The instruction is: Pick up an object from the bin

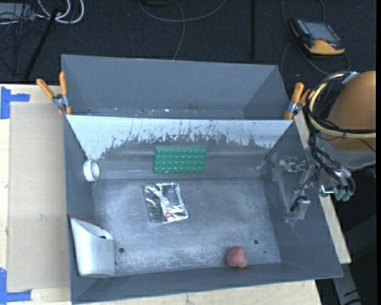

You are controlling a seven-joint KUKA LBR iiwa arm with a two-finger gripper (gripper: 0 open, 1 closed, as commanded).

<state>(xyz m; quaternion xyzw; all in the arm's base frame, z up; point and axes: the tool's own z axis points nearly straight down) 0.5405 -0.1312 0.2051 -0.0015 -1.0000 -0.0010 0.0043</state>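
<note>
Five items in bin (178,88): green plate (180,159), foil (166,202), white cup (92,253), white cap (91,169), pink lump (236,257) front-right. Claw (296,199) at right wall, well apart from pink lump; grip state can't tell.

Nearest the end effector (296,203), below and to its left by the front wall of the bin (197,282): a small pink rounded lump (237,257), alone on the floor. Farther left, about level with the end effector: a crumpled silver foil packet (166,202), lying flat, and just beyond it toward the back wall a green studded plate (180,159), flat, long side across the bin. Farthest left, well apart from the end effector: a small white cylinder (91,169) on its side against the left wall, and a curled white paper piece (92,246) in the front left corner.
</note>
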